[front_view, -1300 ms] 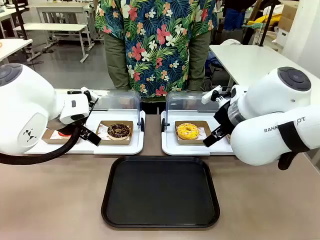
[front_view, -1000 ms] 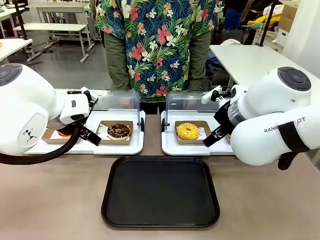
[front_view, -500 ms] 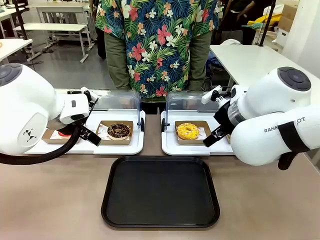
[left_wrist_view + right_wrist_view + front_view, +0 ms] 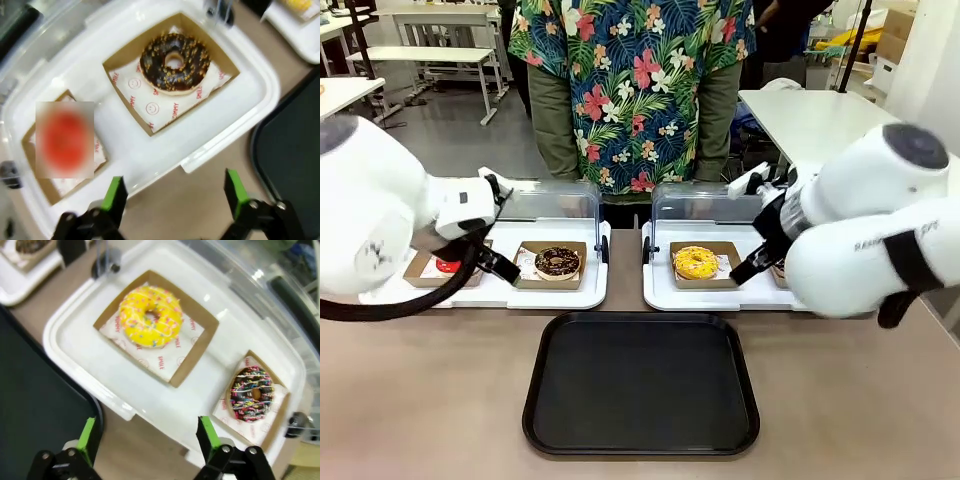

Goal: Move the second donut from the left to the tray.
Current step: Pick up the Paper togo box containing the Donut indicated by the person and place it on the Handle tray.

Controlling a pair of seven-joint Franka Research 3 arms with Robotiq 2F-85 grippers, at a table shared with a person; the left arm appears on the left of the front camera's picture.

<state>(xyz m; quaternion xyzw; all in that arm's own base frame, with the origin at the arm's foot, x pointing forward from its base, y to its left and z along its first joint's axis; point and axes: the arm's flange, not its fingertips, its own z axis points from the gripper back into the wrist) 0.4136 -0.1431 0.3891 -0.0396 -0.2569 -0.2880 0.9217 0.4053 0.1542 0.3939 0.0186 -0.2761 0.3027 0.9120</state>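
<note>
The second donut from the left, chocolate-glazed with pale sprinkles, sits in a brown cardboard holder on the left white tray. Seen from the left wrist, this donut lies ahead of my left gripper, which hovers open above the white tray's near rim and grips nothing. From the front, the left gripper hangs just left of the donut. The black tray lies flat in the table's middle. My right gripper is open over the right white tray, near a yellow donut.
A red-glazed donut sits left of the chocolate one on the same white tray. A dark donut with coloured sprinkles shares the right tray. Clear lids stand raised behind both. A person stands at the far side.
Both arms have started moving and show motion blur. The left arm has shifted a little up and left, the right arm slightly up and right. The donuts and trays stay put.
</note>
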